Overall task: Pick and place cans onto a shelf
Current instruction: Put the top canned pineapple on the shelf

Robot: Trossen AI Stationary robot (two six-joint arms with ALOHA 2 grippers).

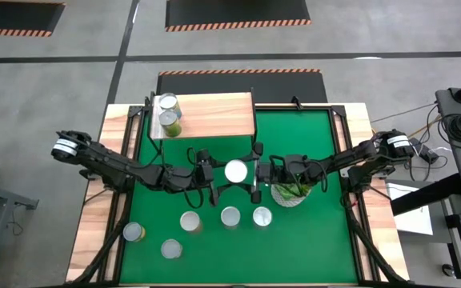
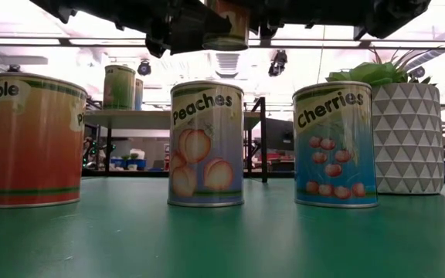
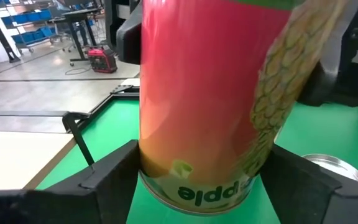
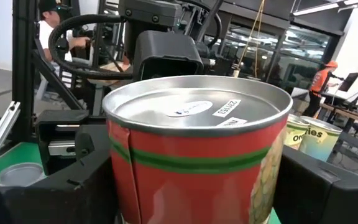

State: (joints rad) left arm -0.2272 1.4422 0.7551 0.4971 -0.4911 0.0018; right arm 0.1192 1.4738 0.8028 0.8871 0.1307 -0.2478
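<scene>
The red can (image 3: 210,106) between the left gripper (image 3: 197,180) fingers is cut off above; its label, perhaps pineapple, reads only partly.

Held can (image 3: 210,106): red-orange, pineapple print, green band. Below the grippers: green mat (image 1: 310,240), peach-printed can (image 2: 206,144), blue cherries can (image 2: 335,145).

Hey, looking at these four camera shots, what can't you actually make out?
- Left end effector and right end effector: both at the raised can; which one bears it is unclear.
- Raised can, low view: cut off by the top edge.
- Shelf cans, low view: labels unreadable, too far.
- Plant pot, high view: partly covered by the right arm.
</scene>
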